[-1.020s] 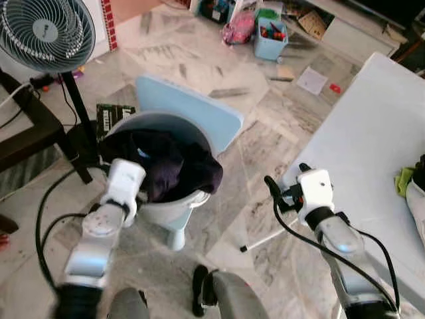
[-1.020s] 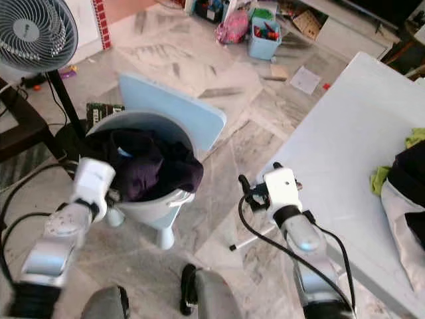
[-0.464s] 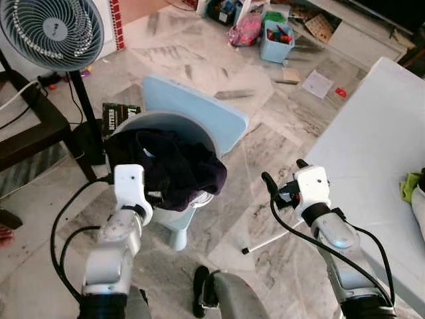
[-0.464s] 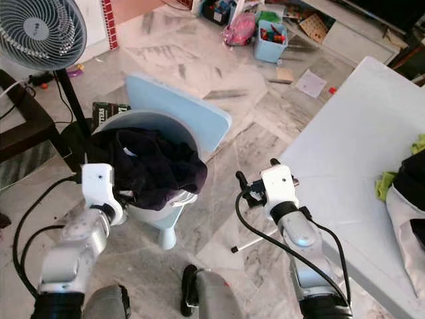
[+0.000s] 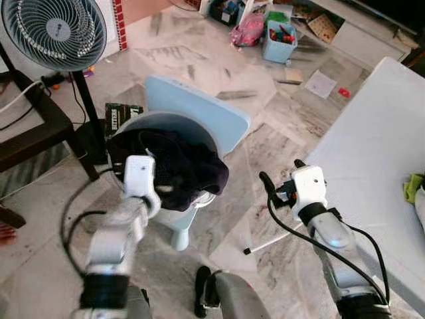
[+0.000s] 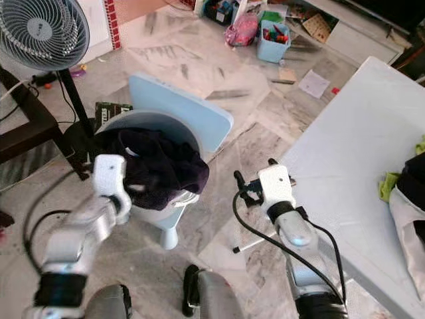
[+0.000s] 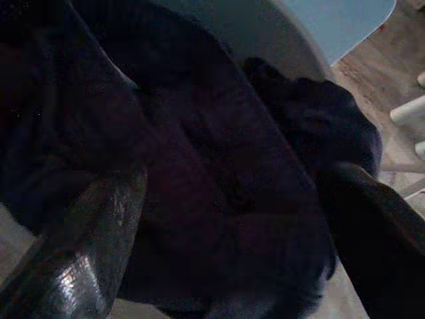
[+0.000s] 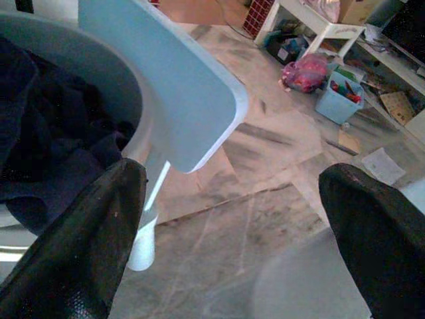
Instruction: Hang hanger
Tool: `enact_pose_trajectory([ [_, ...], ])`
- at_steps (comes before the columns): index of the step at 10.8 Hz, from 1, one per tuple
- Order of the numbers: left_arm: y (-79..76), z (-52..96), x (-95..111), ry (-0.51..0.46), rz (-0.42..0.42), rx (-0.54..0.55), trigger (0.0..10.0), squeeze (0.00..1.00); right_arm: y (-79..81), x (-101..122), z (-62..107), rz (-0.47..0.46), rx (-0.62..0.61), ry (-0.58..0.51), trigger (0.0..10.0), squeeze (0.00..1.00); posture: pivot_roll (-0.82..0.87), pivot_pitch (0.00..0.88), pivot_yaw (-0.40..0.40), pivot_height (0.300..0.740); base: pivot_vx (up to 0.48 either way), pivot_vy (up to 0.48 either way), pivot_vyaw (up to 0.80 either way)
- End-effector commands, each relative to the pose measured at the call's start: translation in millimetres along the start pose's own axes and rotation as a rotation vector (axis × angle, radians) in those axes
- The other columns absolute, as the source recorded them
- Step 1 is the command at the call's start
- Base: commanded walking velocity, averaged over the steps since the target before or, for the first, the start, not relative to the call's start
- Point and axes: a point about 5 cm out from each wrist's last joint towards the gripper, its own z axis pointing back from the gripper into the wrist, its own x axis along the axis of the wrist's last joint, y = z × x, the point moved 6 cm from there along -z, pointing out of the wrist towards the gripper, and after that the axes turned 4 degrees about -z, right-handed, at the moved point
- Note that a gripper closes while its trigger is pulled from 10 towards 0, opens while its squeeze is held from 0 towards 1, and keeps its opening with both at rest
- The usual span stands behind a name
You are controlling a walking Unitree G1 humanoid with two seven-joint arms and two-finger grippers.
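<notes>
Marble floor [image 5: 279, 133] is stretching across the room w/ clutter at the far side: a blue bin [image 5: 279, 41] of small items, a pink bag [image 5: 246, 30], a paper sheet [image 5: 321, 84]. Standing fan [image 5: 56, 33] is sitting at the far left beside a dark side table [image 5: 33, 136]. White bench [image 5: 372, 153] is running along the robot's right, w/ green cloth [image 5: 413, 186] lying at its far right edge.

Near centre, a pale round basket [image 6: 169, 199] is standing on a small light-blue chair [image 5: 199, 119], the chair's backrest rising behind it. Dark clothes [image 5: 176, 166] are filling the basket & spilling over the rim.

Left pincer [image 7: 232, 199] is hovering at the basket's near rim, right over the dark clothes, fingers [image 7: 93, 246] spread w/ fabric between them, not closing on anything. Right pincer [image 8: 232, 212] is hanging over the floor btwn basket & bench, fingers [image 8: 86, 232] spread wide, holding nothing.

Thin white rod [image 5: 269, 240] under the right arm is a leg of the bench. No clear hanger to make out.
</notes>
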Motion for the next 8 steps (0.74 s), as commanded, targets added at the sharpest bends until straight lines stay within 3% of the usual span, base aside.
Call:
enact_pose_trajectory([
  [1,-3.1,-1.7,-9.3,0.043,0.015,-0.013,10.0,0.71,-4.1,-5.0,2.4,0.009,-0.016,0.017,10.0,0.0,-0.05,0.156,-0.136,0.74,0.0,0.0,0.0],
  [2,-21.4,-5.6,-13.5,0.073,-0.023,-0.092,10.0,0.0,-2.5,-5.5,2.0,0.007,-0.018,0.015,10.0,0.0,-0.05,0.156,-0.13,0.74,0.0,0.0,0.0],
  [4,-50.0,-0.1,-25.5,0.13,-0.085,-0.232,10.0,0.0,-1.1,-5.9,1.5,0.006,-0.019,0.013,10.0,0.0,-0.05,0.154,-0.123,0.74,0.0,0.0,0.0],
  [5,-51.6,2.8,-35.6,0.168,-0.109,-0.25,10.0,0.0,-0.8,-6.1,1.3,0.005,-0.021,0.012,10.0,0.0,-0.05,0.153,-0.118,0.74,0.0,0.0,0.0],
  [6,-45.1,3.8,-44.2,0.193,-0.164,-0.24,10.0,0.0,-0.6,-6.3,1.1,0.004,-0.023,0.012,10.0,0.0,-0.05,0.153,-0.117,0.74,0.0,0.0,0.0],
  [8,-30.6,4.8,-53.0,0.224,-0.179,-0.216,10.0,0.0,0.3,-8.6,2.6,-0.001,-0.02,0.021,10.0,0.0,-0.05,0.154,-0.116,0.74,0.0,0.0,0.0],
])
